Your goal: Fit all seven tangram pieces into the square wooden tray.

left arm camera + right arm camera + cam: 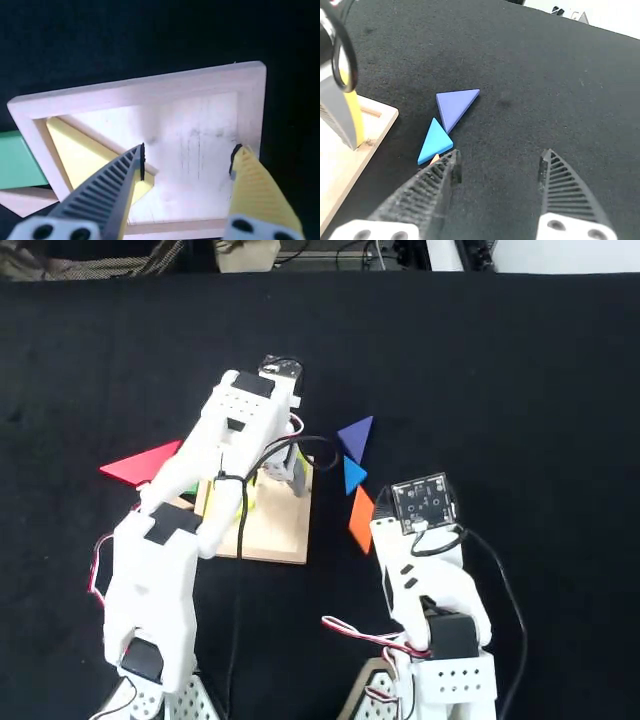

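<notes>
Covering the table point(530, 380) is a matt black cloth; beyond its far edge runs a strip of room with tangled cables point(320, 252). Two white arms stand side by side at the near edge. One square wooden tray point(285, 535) sits near the middle of the table, partly under the left arm point(190, 510). Seven tangram pieces can be counted. One yellow triangle point(80, 150) lies inside the tray, tucked into a corner against the rim. One green piece point(15, 162) lies outside, just beside the tray's wall. One red triangle point(140, 465) lies on the cloth beside the left arm. Two blue triangles, a darker blue triangle point(358, 435) and a lighter blue triangle point(353, 474), meet corner to corner on the tray's right, and one orange piece point(361, 520) lies just below them in the high view. The left end effector point(187, 162) hangs over the tray, spread wide and holding nothing, one finger above the yellow triangle's edge. The right end effector point(499, 162) is also spread wide and empty, above the cloth near the lighter blue triangle
</notes>
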`<state>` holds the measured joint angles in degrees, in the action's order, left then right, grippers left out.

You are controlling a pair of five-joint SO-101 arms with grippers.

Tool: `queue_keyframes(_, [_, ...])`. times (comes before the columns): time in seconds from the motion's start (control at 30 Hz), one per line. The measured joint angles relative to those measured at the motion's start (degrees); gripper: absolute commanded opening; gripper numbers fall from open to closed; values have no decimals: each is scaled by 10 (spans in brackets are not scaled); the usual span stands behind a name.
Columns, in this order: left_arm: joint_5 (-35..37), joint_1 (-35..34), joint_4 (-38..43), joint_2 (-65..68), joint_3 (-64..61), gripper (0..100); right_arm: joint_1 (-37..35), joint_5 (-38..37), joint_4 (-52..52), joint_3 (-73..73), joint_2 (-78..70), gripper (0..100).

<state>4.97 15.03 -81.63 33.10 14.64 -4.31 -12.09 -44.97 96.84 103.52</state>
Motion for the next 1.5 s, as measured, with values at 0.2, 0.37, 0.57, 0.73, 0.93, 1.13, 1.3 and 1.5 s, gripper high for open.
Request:
queue_keyframes(0.2, [0,-8,-10,5,2,285,0,0,0,0,0,262])
queue_keyframes(0.37, [0,-3,-5,33,4,285,0,0,0,0,0,262])
queue_keyframes(0.57, [69,30,-4,55,47,285,0,0,0,0,0,262])
queue_keyframes(0.73, [111,33,12,94,105,285,0,0,0,0,0,262])
queue_keyframes(0.93, [131,25,-11,138,177,287,0,0,0,0,0,262])
queue_keyframes(1.13, [129,25,-98,156,278,286,0,0,0,0,0,262])
queue_keyframes(1.3, [88,32,-148,156,318,279,0,0,0,0,0,262])
queue_keyframes(1.5, [119,50,-183,156,341,42,0,0,0,0,0,262])
